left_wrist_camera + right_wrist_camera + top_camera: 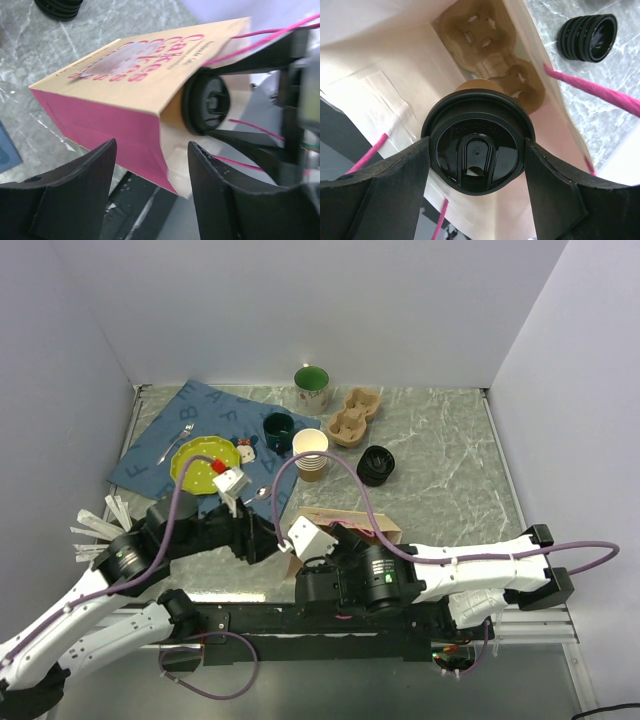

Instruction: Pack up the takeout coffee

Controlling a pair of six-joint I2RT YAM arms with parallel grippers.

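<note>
At the mouth of the paper bag (125, 70), which stands upright near the arm bases: one takeout coffee (205, 102), lid outward, clasped at the lid rim by the right gripper (476, 152); left gripper (151, 147) spread apart, holding nothing, the bag's corner just beyond it. Handling, as judged: slide the cup straight in toward the pulp cup carrier (490, 45) inside, bag steadied against sliding or crumpling, release only once seated. Count: one bag, one lidded coffee, one carrier inside, one spare carrier (355, 417) on the table, one stack of lidless cups (311, 453), one stack of black lids (376, 465), two mugs: pale mug (312, 387), dark mug (279, 427)
</note>
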